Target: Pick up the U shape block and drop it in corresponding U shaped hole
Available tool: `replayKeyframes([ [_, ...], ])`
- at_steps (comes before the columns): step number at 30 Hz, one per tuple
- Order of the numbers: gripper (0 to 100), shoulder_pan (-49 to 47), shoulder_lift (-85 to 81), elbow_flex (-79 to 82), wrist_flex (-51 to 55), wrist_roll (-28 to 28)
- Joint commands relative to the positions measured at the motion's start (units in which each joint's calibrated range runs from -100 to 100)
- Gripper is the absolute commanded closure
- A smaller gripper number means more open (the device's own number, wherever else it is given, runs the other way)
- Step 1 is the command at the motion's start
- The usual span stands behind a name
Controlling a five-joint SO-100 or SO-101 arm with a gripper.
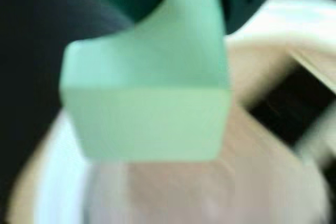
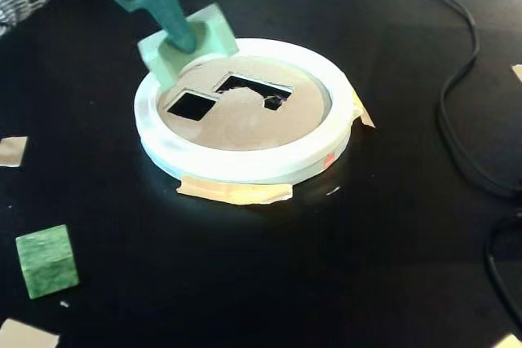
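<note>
In the wrist view the pale green U shape block [image 1: 147,103] fills the middle, and one of its arms runs up between the dark jaws of my gripper [image 1: 191,3], which is shut on it. In the fixed view the teal gripper [image 2: 183,38] holds the block [image 2: 210,32] just above the back left rim of the white ring [image 2: 245,165]. The ring's cardboard lid [image 2: 236,124] has a square hole [image 2: 190,104] and a U shaped hole [image 2: 249,87] to the right of the block. A dark opening [image 1: 294,108] shows blurred in the wrist view.
A darker green cube [image 2: 46,260] lies on the black table at the front left. Tape strips [image 2: 236,193] hold the ring down. Black cables [image 2: 457,120] run along the right side. Paper scraps [image 2: 10,151] lie at the left edge.
</note>
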Motion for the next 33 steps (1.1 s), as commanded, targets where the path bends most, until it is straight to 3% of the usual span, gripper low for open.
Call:
replayKeyframes([
  [1, 99, -1.22, 5.34, -8.77, -9.74, -9.43],
  [9, 98, -9.95, 21.73, -24.43, -9.34, -17.88],
  [14, 98, -16.95, 27.37, -25.07, -9.44, -21.39],
  [33, 98, -12.45, 41.71, -35.91, -10.14, -20.90],
])
